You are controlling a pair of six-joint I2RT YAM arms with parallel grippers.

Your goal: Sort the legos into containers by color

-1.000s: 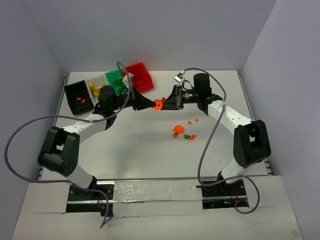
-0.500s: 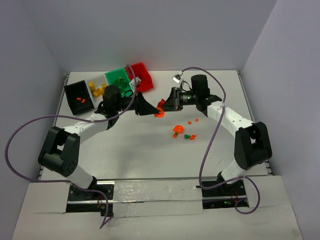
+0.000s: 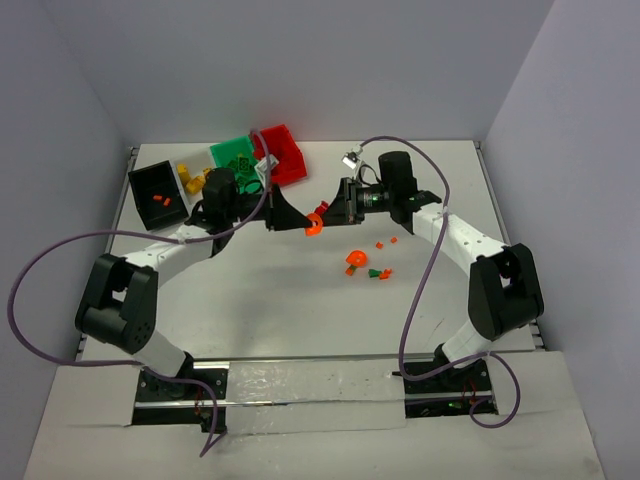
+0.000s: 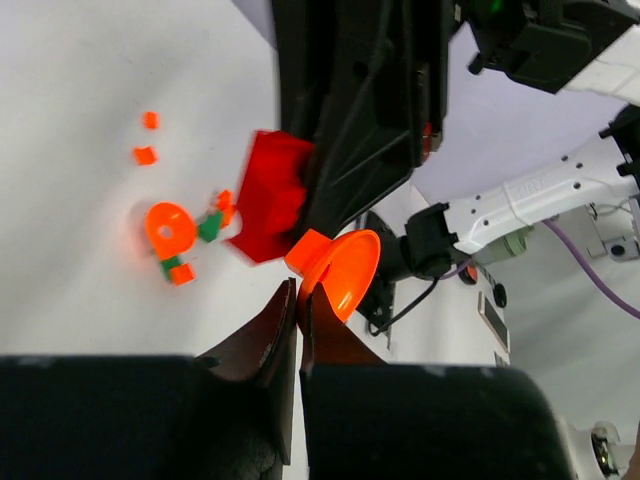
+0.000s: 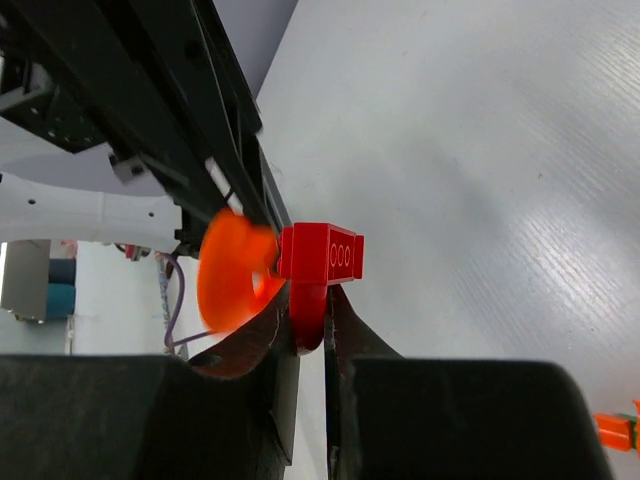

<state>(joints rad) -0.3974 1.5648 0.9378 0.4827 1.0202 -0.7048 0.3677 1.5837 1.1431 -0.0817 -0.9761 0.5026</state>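
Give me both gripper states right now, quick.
Left gripper: closed, pinching the edge of the orange round piece.
Right gripper: closed on the red brick.

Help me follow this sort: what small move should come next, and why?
Probably pull the hands apart: the left hand pinches the orange disc, the right hand pinches the red brick, and the two pieces are already apart.

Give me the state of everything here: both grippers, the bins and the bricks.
Left gripper: shut on orange disc.
Right gripper: shut on red brick.
Black bin: open, orange bits inside.
White bin: open, yellow bits inside.
Green bin: open, green bits inside.
Red bin: open, contents unclear.
Loose legos: lying free.
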